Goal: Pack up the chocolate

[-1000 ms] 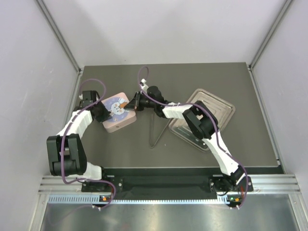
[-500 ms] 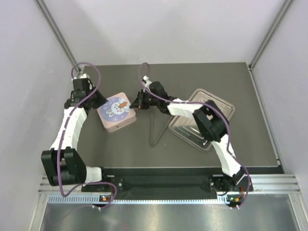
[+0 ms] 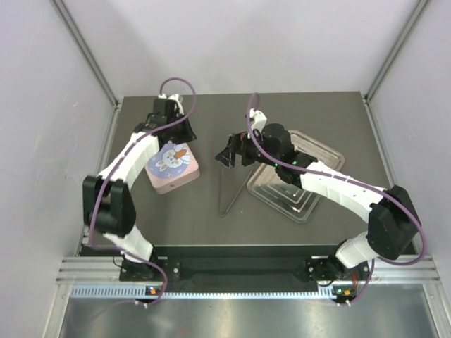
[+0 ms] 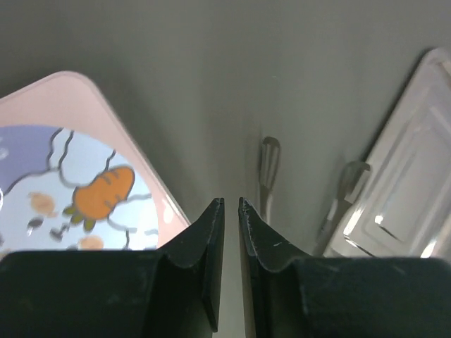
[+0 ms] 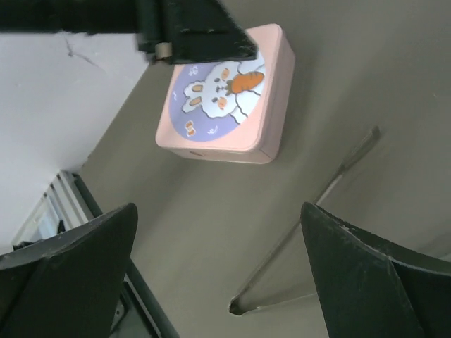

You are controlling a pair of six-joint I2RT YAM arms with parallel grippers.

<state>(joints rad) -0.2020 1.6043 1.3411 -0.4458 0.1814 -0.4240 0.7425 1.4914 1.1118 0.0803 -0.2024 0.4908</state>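
You are hovering both arms beside the pink box (image 3: 173,167).
Your left gripper (image 4: 230,204) is hanging nearly closed, empty; your right gripper (image 3: 231,153) is gaping wide.

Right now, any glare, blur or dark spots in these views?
Top view: left arm blurred, evenly lit, mild sheen on the tray. Left wrist: bright glare on the tray, tongs soft, left gripper dark and blurred. Right wrist: box sharp, right gripper a near-black silhouette.
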